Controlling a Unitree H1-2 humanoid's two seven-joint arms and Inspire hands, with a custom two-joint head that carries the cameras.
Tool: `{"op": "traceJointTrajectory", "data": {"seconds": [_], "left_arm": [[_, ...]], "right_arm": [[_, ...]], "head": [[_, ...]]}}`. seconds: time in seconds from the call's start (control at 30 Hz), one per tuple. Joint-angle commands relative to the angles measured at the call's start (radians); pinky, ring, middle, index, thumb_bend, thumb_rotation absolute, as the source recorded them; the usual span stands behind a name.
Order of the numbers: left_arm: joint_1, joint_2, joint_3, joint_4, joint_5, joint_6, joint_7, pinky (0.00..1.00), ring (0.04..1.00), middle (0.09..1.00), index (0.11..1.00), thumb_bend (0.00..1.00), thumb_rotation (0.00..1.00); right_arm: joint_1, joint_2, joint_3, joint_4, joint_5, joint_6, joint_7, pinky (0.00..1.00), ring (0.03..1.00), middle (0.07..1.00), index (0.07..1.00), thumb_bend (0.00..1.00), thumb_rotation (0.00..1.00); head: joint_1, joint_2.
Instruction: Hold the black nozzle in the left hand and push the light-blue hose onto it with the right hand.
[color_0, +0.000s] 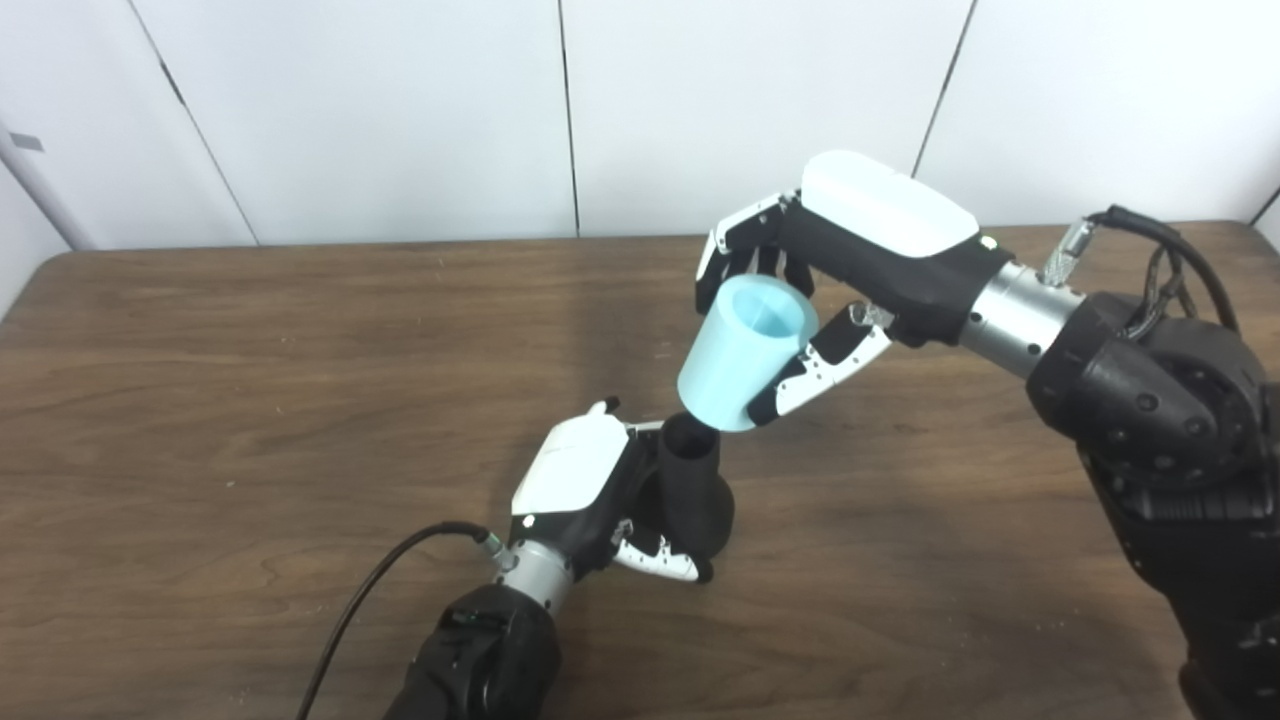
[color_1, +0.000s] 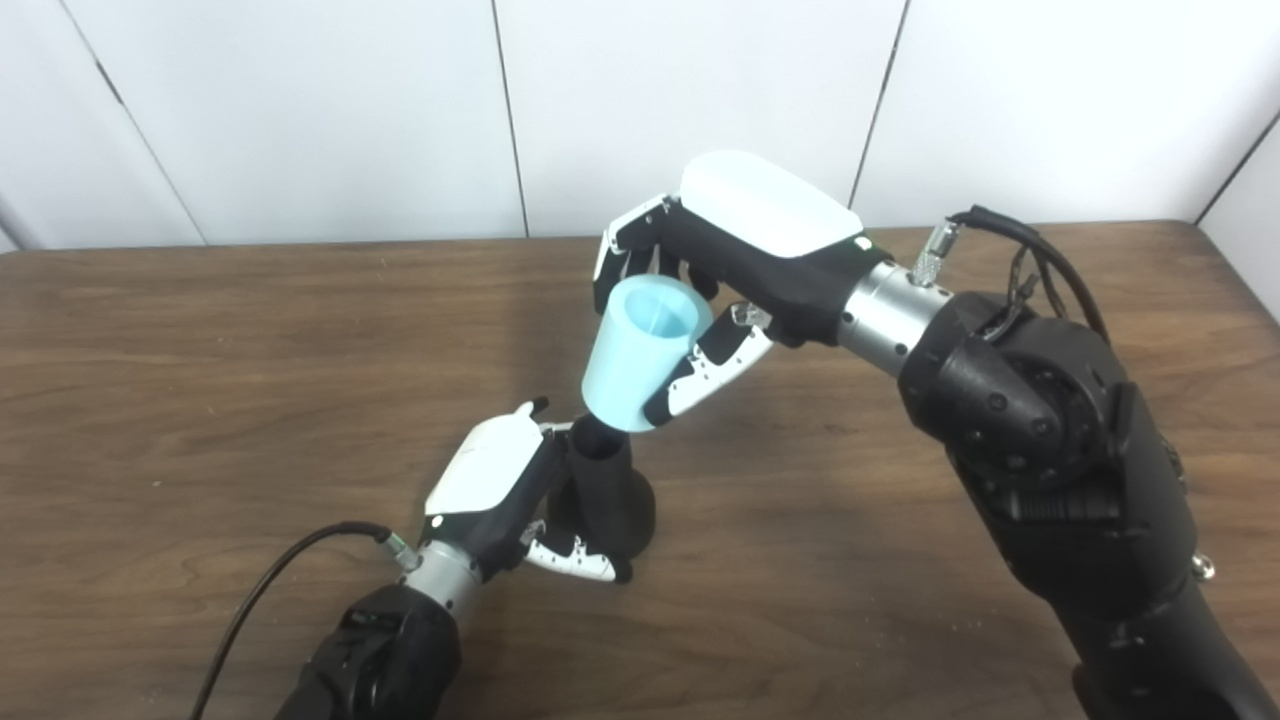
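Note:
My left hand (color_0: 590, 500) is shut on the black nozzle (color_0: 692, 485), which stands upright on the wooden table (color_0: 250, 420) near the middle, its open top facing up. My right hand (color_0: 840, 270) is shut on the light-blue hose piece (color_0: 745, 352), a short tapered tube. It holds the piece tilted in the air, narrow end down. That lower end sits right at the nozzle's top rim (color_1: 597, 428); I cannot tell whether they touch. The same scene shows in the right eye view, with the hose piece (color_1: 640, 352) above the nozzle (color_1: 610, 490).
A black cable (color_0: 370, 590) runs from my left wrist toward the front edge. My right forearm (color_0: 1150, 400) crosses the table's right side. White wall panels stand behind the table's far edge (color_0: 400, 243).

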Motion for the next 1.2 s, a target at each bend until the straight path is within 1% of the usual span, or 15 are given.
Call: {"op": "traceJointTrajectory", "data": {"seconds": [0.0,0.27,0.47,0.63,0.87,1.0,1.17], "left_arm": [[0.031,-0.004,-0.039,0.081,-0.011,0.002,-0.062,1.00,0.722,0.475,0.501,0.52,0.00],[0.028,-0.007,-0.043,0.080,-0.011,0.009,-0.063,1.00,0.717,0.474,0.503,0.52,0.00],[0.028,-0.012,-0.045,0.081,-0.009,0.010,-0.062,1.00,0.717,0.472,0.504,0.52,0.00],[0.028,-0.007,-0.043,0.090,-0.012,0.005,-0.059,1.00,0.717,0.472,0.504,0.52,0.00],[0.026,-0.007,-0.045,0.079,-0.007,0.018,-0.072,1.00,0.717,0.475,0.503,0.52,0.00],[0.025,-0.008,-0.047,0.078,-0.005,0.019,-0.073,1.00,0.718,0.476,0.501,0.52,0.00],[0.024,-0.008,-0.049,0.080,-0.007,0.020,-0.075,1.00,0.719,0.471,0.504,0.52,0.00]], "right_arm": [[-0.021,-0.004,-0.004,-0.005,-0.001,-0.022,-0.024,0.31,0.428,0.506,0.514,0.50,0.00],[-0.008,0.007,0.012,-0.002,-0.004,-0.024,-0.028,0.32,0.416,0.503,0.503,0.50,0.00],[0.012,0.012,0.019,0.005,-0.003,-0.043,-0.041,0.32,0.415,0.504,0.504,0.50,0.00],[0.025,0.021,0.021,0.018,-0.004,-0.054,-0.048,0.32,0.419,0.501,0.504,0.50,0.00],[0.025,0.040,0.036,0.019,-0.038,-0.060,-0.059,0.32,0.421,0.499,0.511,0.50,0.00],[0.036,0.040,0.046,0.024,-0.062,-0.083,-0.069,0.32,0.420,0.498,0.510,0.50,0.00],[0.045,0.035,0.046,0.032,-0.085,-0.131,-0.083,0.31,0.424,0.498,0.522,0.50,0.00]], "head": [[0.000,0.000],[-0.001,-0.001],[0.007,0.000],[-0.019,-0.008],[-0.019,-0.011],[-0.016,-0.009],[-0.015,-0.011]]}}
